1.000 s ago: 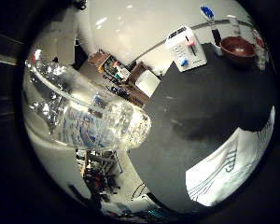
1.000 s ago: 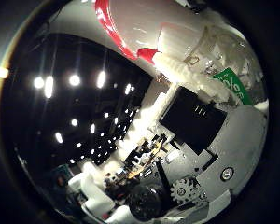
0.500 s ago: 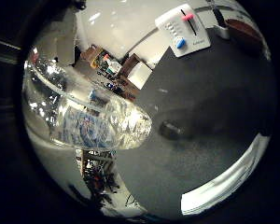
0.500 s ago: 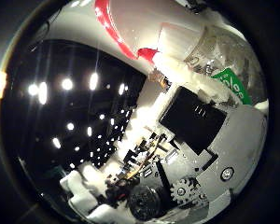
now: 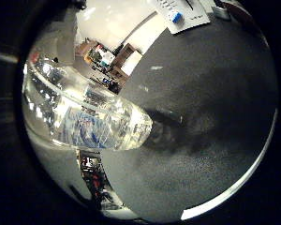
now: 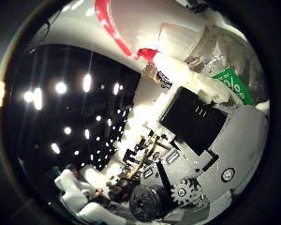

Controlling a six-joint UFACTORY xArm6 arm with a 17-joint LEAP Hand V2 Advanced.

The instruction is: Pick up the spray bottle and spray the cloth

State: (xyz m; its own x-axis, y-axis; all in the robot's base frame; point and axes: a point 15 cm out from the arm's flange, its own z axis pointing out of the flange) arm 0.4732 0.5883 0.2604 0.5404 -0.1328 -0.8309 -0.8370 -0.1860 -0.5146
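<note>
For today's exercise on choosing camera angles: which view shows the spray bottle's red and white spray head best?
The thumb side palm view: the spray head, white with a red trigger, fills the space above the hand and runs into the bottle's neck. The little finger side palm view shows only the clear bottle body over the dark table, no head.

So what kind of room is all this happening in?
Probably a lab or workshop: a dark table, cluttered shelves and boxes along the wall, and rows of ceiling lights. The hand holds a clear spray bottle.
</note>
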